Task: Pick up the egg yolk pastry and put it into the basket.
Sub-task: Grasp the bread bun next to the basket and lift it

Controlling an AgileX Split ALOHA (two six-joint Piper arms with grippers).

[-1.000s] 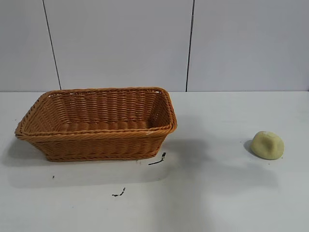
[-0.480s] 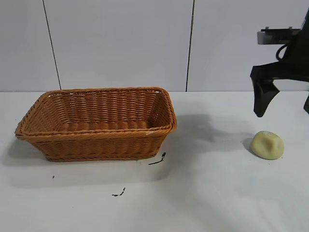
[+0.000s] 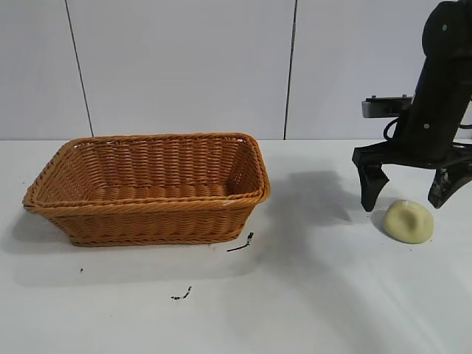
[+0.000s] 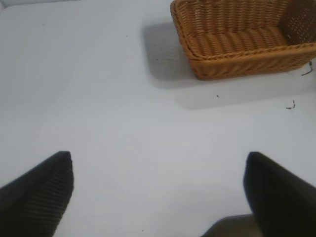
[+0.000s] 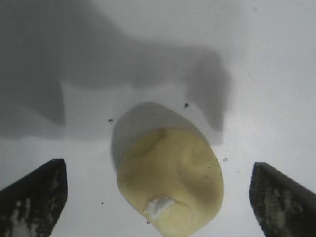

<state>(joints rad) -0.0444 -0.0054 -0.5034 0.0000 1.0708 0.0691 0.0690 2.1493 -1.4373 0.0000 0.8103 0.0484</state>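
Note:
The egg yolk pastry [image 3: 408,220], a pale yellow dome, lies on the white table at the right. My right gripper [image 3: 408,194] hangs open just above and behind it, one finger on each side, not touching. In the right wrist view the pastry [image 5: 170,180] sits between the two spread fingers of the gripper [image 5: 159,190], with a small white nick on its surface. The orange-brown wicker basket [image 3: 147,200] stands at the left, with nothing in it. My left gripper [image 4: 159,168] is open and empty over bare table, out of the exterior view; the basket [image 4: 247,59] shows far off in its view.
A white table [image 3: 317,295] against a pale panelled wall. Small dark specks [image 3: 240,245] lie in front of the basket. Bare table separates the basket from the pastry.
The right arm has come into view from the upper right and lowered, moving left, until its open fingers straddle the pastry. The pastry and the basket have not moved.

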